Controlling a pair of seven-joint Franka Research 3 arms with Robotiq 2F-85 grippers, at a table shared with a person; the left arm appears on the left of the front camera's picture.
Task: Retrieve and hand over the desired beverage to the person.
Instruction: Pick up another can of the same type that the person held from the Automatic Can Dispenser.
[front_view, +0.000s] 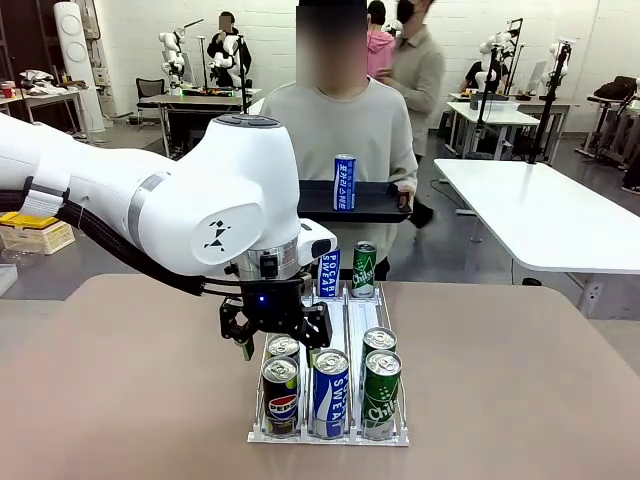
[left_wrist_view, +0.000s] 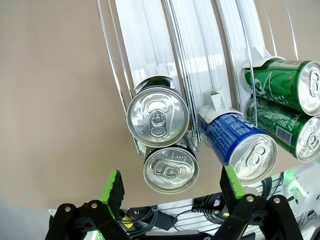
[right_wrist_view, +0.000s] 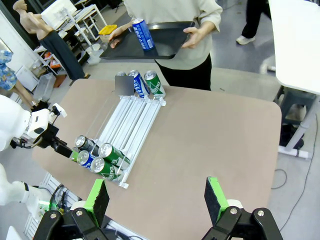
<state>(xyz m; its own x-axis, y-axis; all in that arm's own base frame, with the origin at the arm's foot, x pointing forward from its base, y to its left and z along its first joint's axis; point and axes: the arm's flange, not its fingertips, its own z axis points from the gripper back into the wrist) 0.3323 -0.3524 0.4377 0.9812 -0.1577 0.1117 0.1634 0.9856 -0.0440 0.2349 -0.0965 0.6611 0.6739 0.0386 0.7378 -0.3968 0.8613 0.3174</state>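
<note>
Pick phase, nothing gripped yet. The left hand (left_wrist_view: 171, 172) hangs over the 6 o'clock end of the rack (front_view: 345, 318), above its left lane. Its fingers are spread wide and empty. In the left wrist view the green pads (left_wrist_view: 114, 187) sit either side of the front cola can (left_wrist_view: 170, 169), apparently above it and not touching. A second cola can (left_wrist_view: 157, 116) stands right behind it at 12 o'clock in the same lane. The middle lane has a front blue can (front_view: 330, 392) and the right lane has two green cans (front_view: 380, 390), one behind the other. At the rack's 12 o'clock end stand a far blue can (front_view: 328, 272) and a far green can (front_view: 364, 268). The person (front_view: 340, 120) stands at 12 o'clock beyond the table (front_view: 520, 380), holding a black tray (front_view: 385, 205) with a tray can (front_view: 344, 182) upright on it. The right hand (right_wrist_view: 156, 197) is high over the table, fingers wide and empty. I can't tell which drink is wanted, but the alignment suggests the front cola can. The next move looks like a straight drop so the pads bracket the can below its rim. It's tight: one finger goes down by the outer wire rail, the other between the cola and the front blue can. After that: close, lift clear of the rails and carry it to the tray at 12 o'clock.
</note>
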